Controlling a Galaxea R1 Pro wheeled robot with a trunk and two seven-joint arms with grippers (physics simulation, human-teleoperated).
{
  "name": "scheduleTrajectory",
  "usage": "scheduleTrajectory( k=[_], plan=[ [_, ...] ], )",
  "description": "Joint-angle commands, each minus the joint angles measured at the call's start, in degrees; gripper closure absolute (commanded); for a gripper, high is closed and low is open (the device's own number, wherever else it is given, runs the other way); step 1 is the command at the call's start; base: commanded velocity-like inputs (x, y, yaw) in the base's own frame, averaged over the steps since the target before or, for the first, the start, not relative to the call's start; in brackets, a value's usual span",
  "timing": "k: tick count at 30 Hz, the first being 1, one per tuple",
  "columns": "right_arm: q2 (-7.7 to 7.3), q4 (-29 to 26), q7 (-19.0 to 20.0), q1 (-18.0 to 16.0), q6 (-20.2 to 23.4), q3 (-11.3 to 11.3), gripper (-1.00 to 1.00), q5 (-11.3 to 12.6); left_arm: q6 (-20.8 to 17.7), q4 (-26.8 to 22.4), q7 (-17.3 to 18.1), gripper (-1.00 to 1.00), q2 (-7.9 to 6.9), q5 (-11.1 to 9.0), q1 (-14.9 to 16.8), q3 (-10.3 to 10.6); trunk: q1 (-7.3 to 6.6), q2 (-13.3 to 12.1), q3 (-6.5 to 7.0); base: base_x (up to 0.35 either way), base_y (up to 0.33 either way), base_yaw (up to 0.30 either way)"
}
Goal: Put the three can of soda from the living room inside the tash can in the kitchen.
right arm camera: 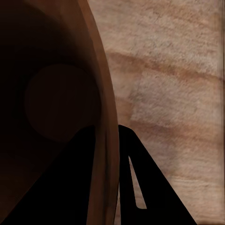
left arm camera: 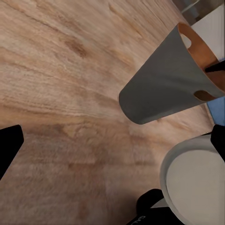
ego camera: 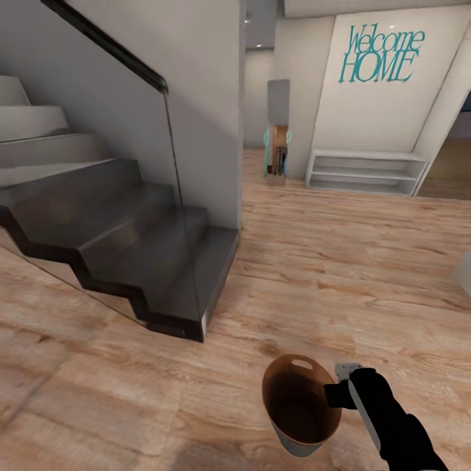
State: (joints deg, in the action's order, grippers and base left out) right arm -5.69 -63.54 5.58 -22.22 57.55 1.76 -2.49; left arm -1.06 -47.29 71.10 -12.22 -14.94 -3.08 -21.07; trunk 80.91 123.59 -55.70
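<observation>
right hand: we see it clamped on the tash can rim, one finger inside, one outside
tash can: carried above wood floor, near staircase
left hand: we see it open and empty

The tash can has its base just above the head view's lower edge. The staircase runs off the left edge, and the items in the far doorway are too small to identify.
</observation>
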Motion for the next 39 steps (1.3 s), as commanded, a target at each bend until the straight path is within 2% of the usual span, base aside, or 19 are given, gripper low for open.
scheduleTrajectory(
  k=[1, 18, 39],
  plan=[
    [0.03, 0.00, 0.31, -0.01, 0.02, 0.00, 1.00, 0.83, 0.00, 0.00, 0.00, -1.00, 0.00, 0.00, 0.00, -0.01, 0.00, 0.00, 0.06, 0.000, -0.001, -0.228],
    [0.10, 0.04, 0.31, -0.01, 0.00, 0.00, 1.00, 0.84, 0.00, 0.00, 0.00, -1.00, 0.00, 0.00, 0.00, -0.02, 0.00, 0.00, 1.02, 0.000, -0.005, -0.228],
    [0.10, 0.85, 0.31, -0.01, -0.06, 0.00, 1.00, 0.88, 0.00, 0.00, 0.00, -1.00, 0.00, 0.02, -0.01, -0.01, 0.00, 0.00, 2.21, 0.000, -0.083, -0.228]
  ],
)
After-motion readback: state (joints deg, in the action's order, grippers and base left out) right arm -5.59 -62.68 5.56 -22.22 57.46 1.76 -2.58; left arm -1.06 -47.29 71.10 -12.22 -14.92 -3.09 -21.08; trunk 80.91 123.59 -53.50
